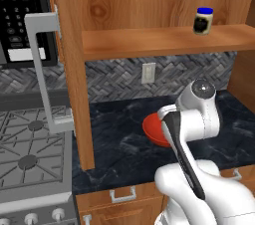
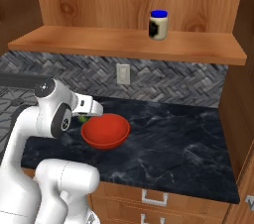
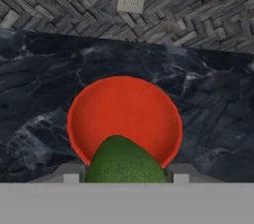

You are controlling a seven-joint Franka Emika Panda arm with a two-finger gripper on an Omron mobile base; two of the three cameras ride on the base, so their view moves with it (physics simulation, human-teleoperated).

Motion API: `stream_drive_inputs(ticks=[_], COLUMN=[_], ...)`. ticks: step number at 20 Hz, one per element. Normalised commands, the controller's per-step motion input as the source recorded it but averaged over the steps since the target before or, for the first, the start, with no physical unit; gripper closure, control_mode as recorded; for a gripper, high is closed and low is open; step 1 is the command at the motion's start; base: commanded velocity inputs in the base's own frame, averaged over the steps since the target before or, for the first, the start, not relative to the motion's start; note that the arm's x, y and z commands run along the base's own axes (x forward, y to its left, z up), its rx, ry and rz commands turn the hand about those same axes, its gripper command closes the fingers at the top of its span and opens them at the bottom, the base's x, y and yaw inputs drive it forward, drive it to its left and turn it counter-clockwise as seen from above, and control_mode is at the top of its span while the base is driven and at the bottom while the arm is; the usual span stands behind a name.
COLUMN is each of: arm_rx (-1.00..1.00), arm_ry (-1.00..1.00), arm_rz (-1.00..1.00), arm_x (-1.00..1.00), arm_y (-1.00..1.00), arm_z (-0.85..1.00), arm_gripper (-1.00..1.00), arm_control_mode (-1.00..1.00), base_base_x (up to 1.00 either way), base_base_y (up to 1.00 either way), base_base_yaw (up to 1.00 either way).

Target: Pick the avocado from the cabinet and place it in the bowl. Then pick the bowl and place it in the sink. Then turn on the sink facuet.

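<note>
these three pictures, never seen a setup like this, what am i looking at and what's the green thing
It is a rendered kitchen with a white robot arm on a driving base. Two pictures come from cameras on that base, behind the arm to its left and right. The third looks along the gripper from a camera on the hand. The green thing is an avocado, held between the gripper's fingers just at the near rim of a red bowl. The bowl sits on the dark marbled counter. On the wooden cabinet's shelf above stands a pale jar with a blue lid.
</note>
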Motion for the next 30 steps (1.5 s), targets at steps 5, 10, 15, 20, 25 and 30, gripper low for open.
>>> stream_drive_inputs(ticks=[5,10,15,20,25,30], arm_rx=[0.00,0.00,0.00,0.00,0.00,0.00], arm_ry=[0.02,0.00,0.02,0.02,0.08,0.09], arm_rz=[0.00,0.00,0.00,0.00,0.00,0.00], arm_x=[0.41,0.42,0.41,0.18,0.02,0.00], arm_y=[-0.15,-0.04,-0.03,-0.10,-0.04,-0.01], arm_z=[-0.62,-0.56,-0.50,-0.39,-0.57,-0.66], arm_gripper=[1.00,1.00,1.00,1.00,1.00,1.00], arm_control_mode=[-1.00,-1.00,-1.00,-1.00,-1.00,-1.00], base_base_x=[0.00,0.00,0.00,0.00,0.00,0.00], base_base_y=[0.00,0.00,0.00,0.00,0.00,0.00], base_base_yaw=[0.00,0.00,0.00,0.00,0.00,0.00])
